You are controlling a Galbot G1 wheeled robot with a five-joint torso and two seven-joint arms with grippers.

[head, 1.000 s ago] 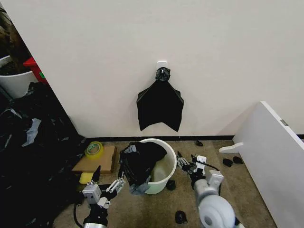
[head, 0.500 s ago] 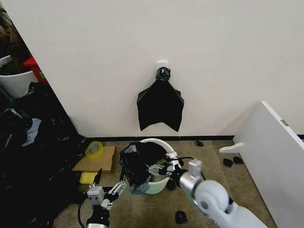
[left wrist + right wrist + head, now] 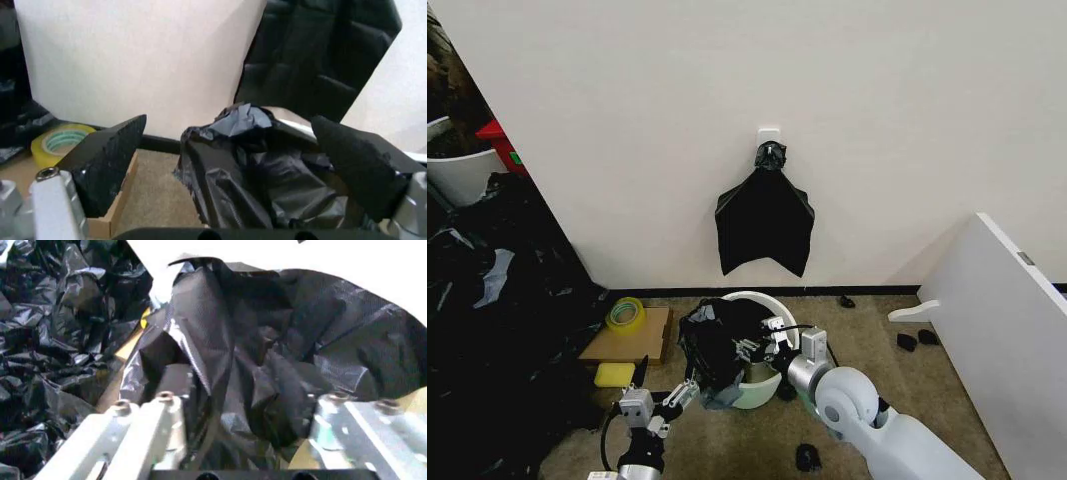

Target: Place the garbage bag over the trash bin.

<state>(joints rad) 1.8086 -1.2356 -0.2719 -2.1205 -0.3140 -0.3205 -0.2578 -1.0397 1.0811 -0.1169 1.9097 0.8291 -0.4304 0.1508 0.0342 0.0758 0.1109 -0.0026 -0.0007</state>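
Right end effector [image 3: 749, 349] now against garbage bag [image 3: 719, 340] (apparently spread) over trash bin [image 3: 779, 308] rim.

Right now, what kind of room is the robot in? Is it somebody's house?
Probably not a home: more likely a test or storage corner. A plain white wall meets bare flooring, a heap of black plastic sheeting is piled at one side, and a tape roll sits on cardboard.

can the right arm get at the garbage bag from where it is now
Probably yes. The right gripper is closing and already over the trash bin, with the garbage bag bunched between its fingers in the right wrist view. Nothing stands between them. The left gripper hangs open, lower beside the bin.
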